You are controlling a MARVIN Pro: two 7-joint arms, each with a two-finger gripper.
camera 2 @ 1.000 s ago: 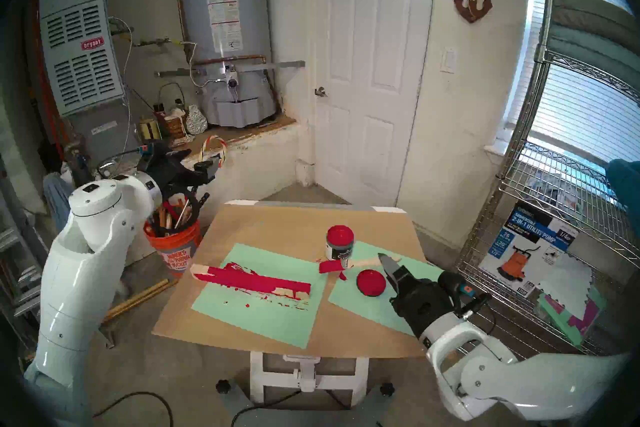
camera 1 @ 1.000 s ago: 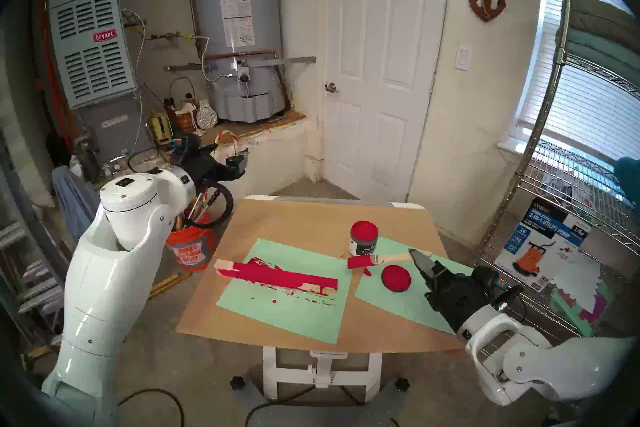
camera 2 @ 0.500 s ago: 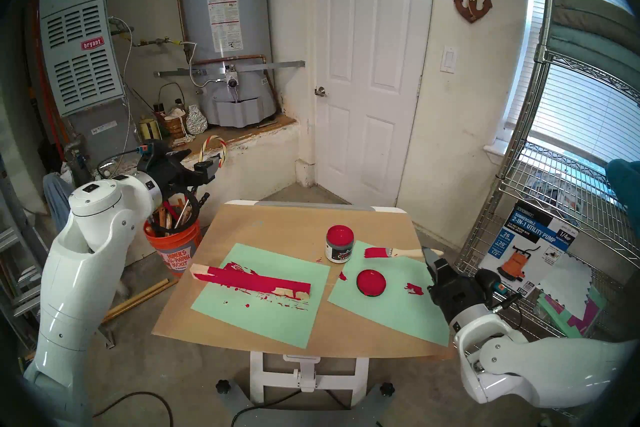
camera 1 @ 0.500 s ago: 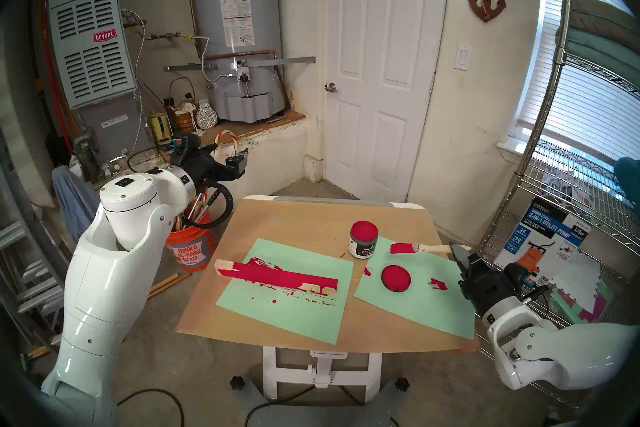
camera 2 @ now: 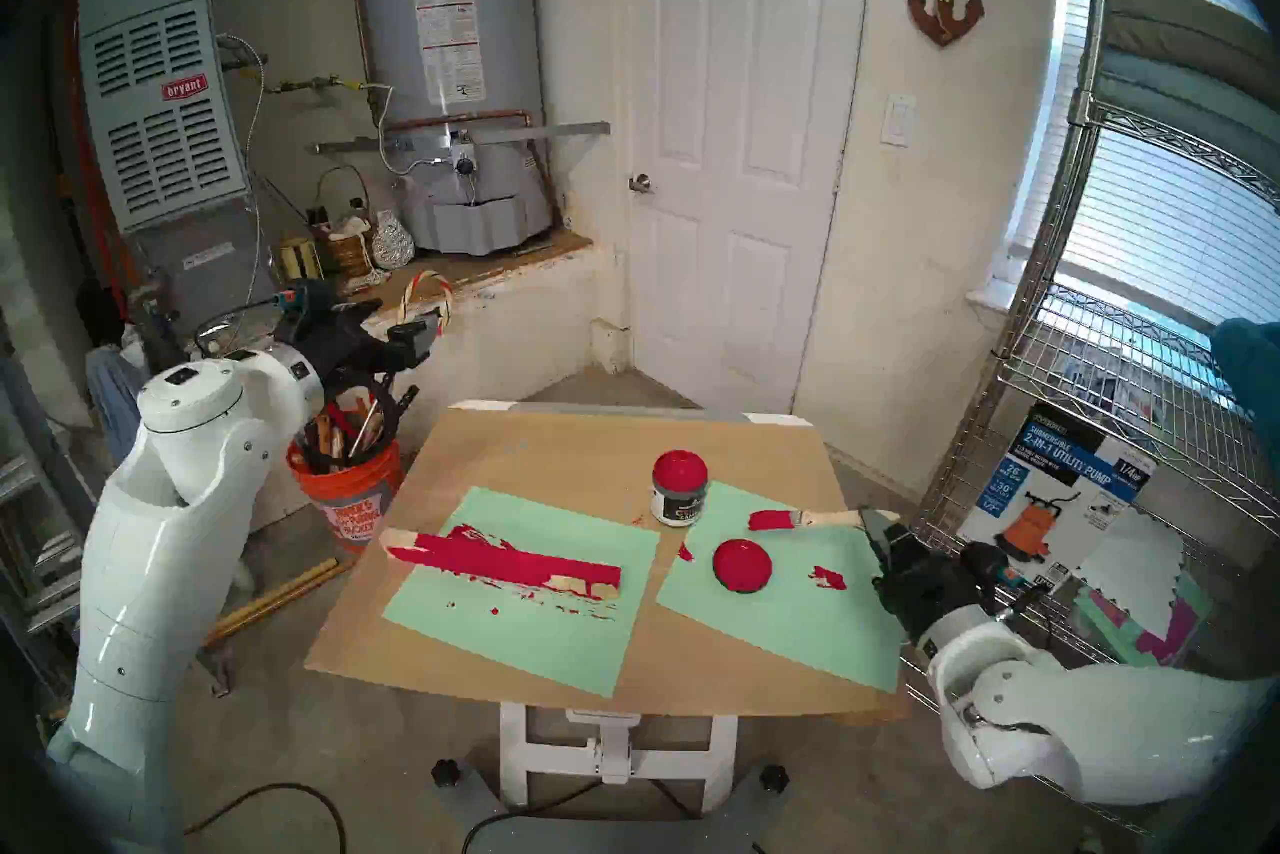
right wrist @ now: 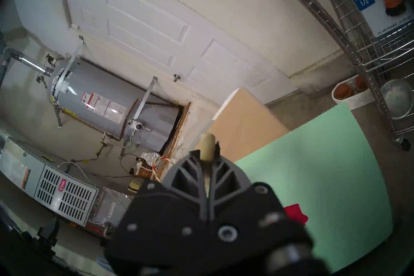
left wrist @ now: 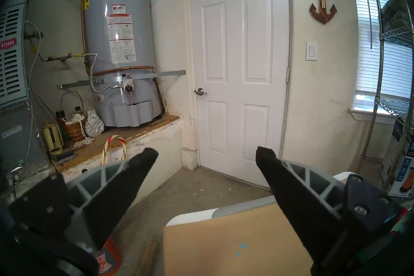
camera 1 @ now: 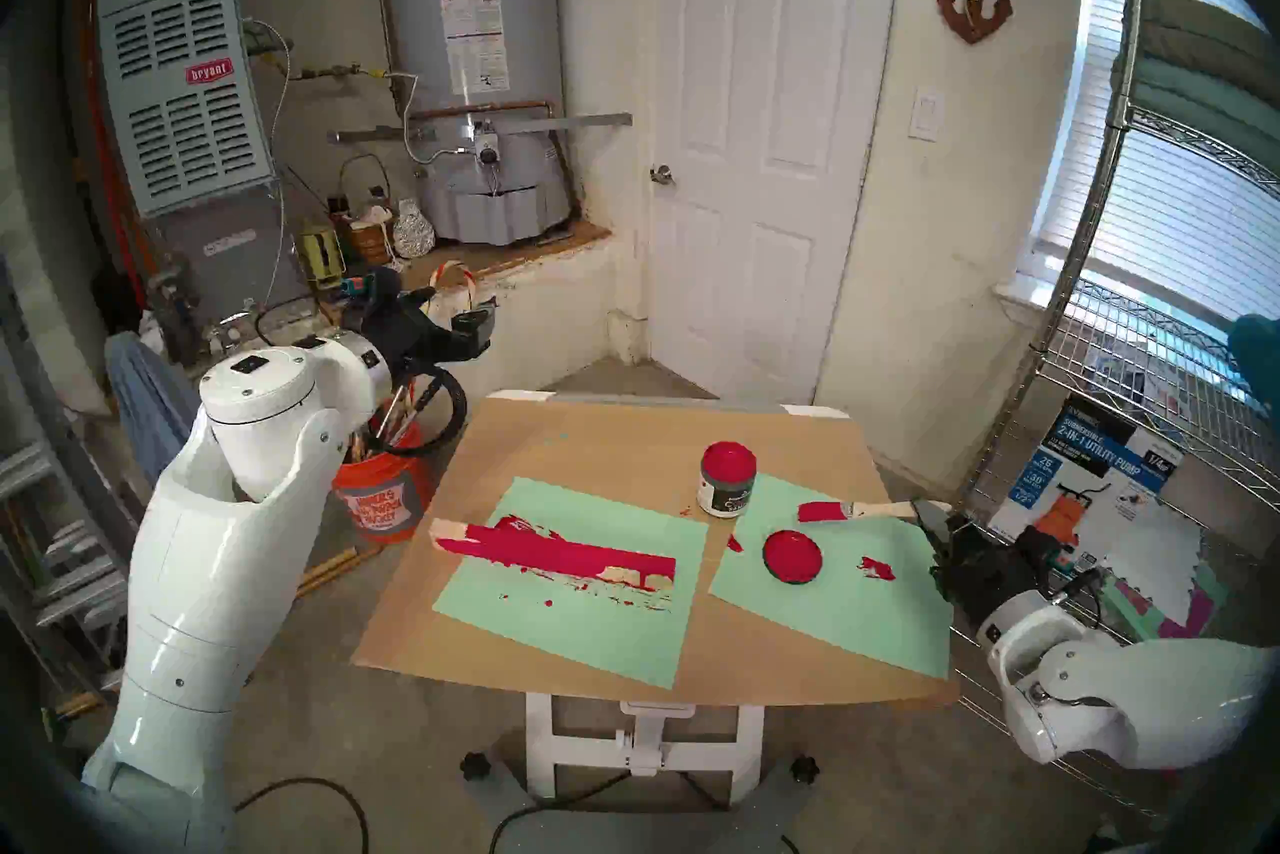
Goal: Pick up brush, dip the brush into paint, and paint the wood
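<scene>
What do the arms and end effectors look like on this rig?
Both arms have glossy white rounded shells with visible screws and a silver wrist ring. Each end effector, left and right, is black with grey ribbed triangular fingers, black pads, a teal connector and black cable.

Right end effector (camera 2: 874, 525) clamps brush (camera 2: 796, 518) over green paper (camera 2: 776, 617).

Brush (camera 1: 855, 511): crimson bristles, raised level. Paint jar (camera 1: 726, 479): open, upright. Wood bar (camera 1: 554, 555): flat, mostly crimson.
</scene>
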